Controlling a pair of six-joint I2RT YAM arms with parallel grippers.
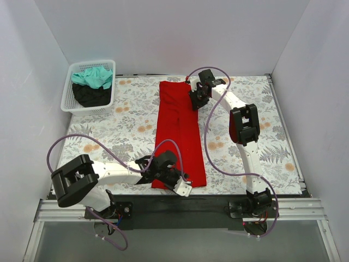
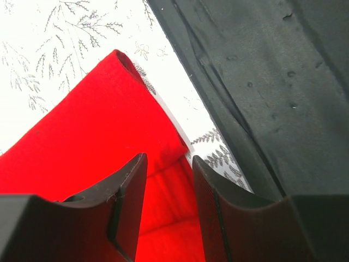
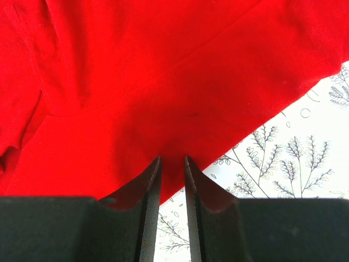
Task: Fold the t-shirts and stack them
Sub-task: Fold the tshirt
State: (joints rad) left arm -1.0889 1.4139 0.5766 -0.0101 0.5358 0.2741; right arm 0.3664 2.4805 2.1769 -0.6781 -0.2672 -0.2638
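Note:
The red t-shirt (image 1: 179,131) lies folded into a long narrow strip down the middle of the floral cloth. My left gripper (image 1: 175,179) is at its near end. In the left wrist view the jaws (image 2: 168,164) stand partly apart, with red cloth (image 2: 98,125) lying between and under the fingertips. My right gripper (image 1: 195,97) is at the strip's far right edge. In the right wrist view it (image 3: 172,159) is nearly closed, over the red shirt's edge (image 3: 163,82). A teal t-shirt (image 1: 94,77) and a black t-shirt (image 1: 90,96) lie in the basket.
The white mesh basket (image 1: 70,103) stands at the far left corner. The grey-and-orange floral cloth (image 1: 109,136) covers the table. The black front edge strip (image 2: 272,82) runs just beside the shirt's near end. White walls close in on three sides.

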